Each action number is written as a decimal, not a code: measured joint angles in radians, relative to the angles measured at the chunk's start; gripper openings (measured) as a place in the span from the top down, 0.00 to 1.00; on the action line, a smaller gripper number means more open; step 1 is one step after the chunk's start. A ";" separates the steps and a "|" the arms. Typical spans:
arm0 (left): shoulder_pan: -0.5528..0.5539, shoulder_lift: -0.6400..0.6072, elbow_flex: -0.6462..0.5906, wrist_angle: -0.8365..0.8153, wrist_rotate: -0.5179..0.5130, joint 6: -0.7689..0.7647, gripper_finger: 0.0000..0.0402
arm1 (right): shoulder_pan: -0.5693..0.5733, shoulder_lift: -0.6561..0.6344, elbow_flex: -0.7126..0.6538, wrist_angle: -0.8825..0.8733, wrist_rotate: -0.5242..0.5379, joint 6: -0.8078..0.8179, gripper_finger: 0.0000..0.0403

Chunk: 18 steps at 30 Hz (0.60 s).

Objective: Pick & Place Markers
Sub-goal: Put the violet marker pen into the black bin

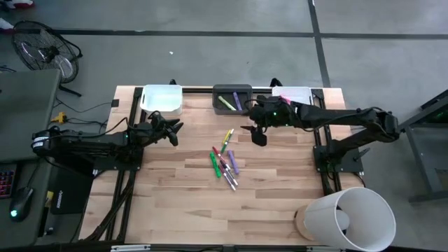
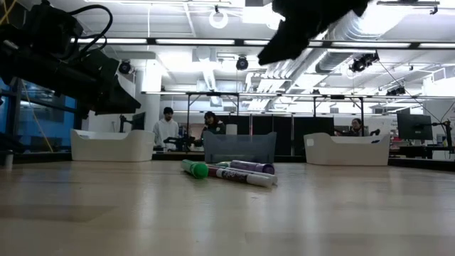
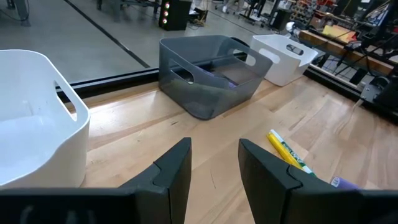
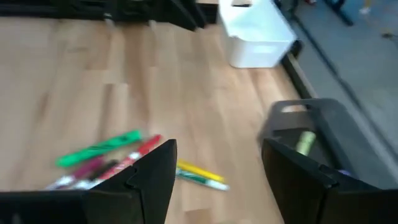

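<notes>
from my station i see the right pincer (image 1: 258, 135) hanging above the tabletop (image 1: 175, 189), just in front of the grey bin (image 1: 232, 99) and beside the loose markers (image 1: 225, 161). its fingers (image 4: 149, 177) stand wide apart with nothing between them. the markers lie in a small cluster near the middle of the tabletop: green, red, purple and a yellow one a little apart towards the bins. two more markers, a yellow-green one (image 1: 225, 103) and a purple one (image 1: 237, 102), already lie inside the grey bin. the left pincer (image 1: 173, 133) waits over the tabletop in front of the left white bin (image 1: 162, 99), its fingers (image 3: 174, 171) apart and gripping nothing. a second white bin (image 1: 294, 93) sits to the right of the grey one. in the low view, people (image 2: 166, 126) stand in the room beyond the bins.
</notes>
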 joint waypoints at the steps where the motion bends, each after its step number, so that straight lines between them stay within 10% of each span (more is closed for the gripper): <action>1: 0.000 0.000 0.000 0.000 0.000 0.000 0.67 | 0.014 0.000 0.016 -0.022 -0.008 0.018 0.44; 18: 0.000 0.000 0.000 -0.001 0.000 0.000 0.67 | 0.111 0.009 -0.101 0.328 -0.073 0.237 0.45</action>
